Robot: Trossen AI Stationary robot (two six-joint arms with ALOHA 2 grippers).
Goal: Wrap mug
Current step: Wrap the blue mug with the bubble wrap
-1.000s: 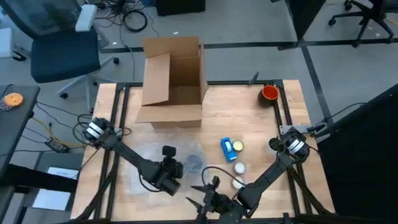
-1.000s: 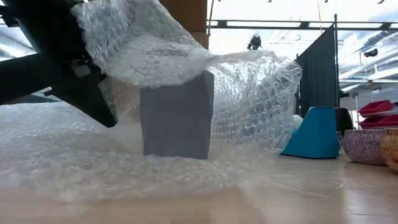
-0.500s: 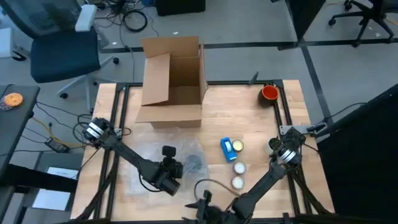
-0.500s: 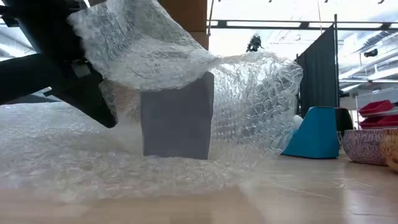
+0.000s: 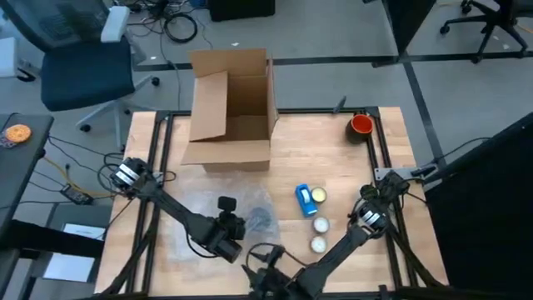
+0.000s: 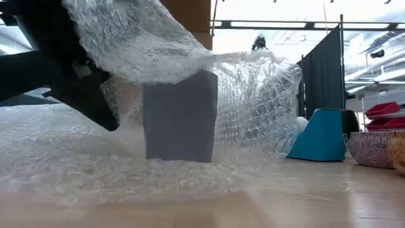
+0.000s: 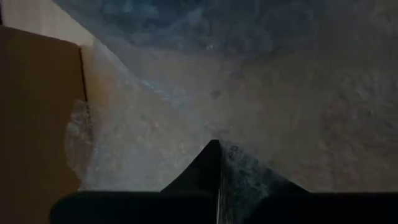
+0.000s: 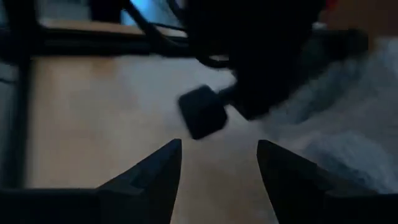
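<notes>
Left gripper point(image 7: 217, 163) has its fingers pressed together; right gripper point(image 8: 219, 158), low near it, fingers spread.

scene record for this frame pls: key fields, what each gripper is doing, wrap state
mug: grey mug upright on the clear bubble wrap sheet
wrap state: one flap lifted and draped over the mug's top; the side facing the low camera uncovered
left gripper: shut on the bubble wrap, beside the mug
right gripper: open, empty, low over the table's near edge
table: light wooden table
other items: open cardboard box, blue container, red cup
</notes>
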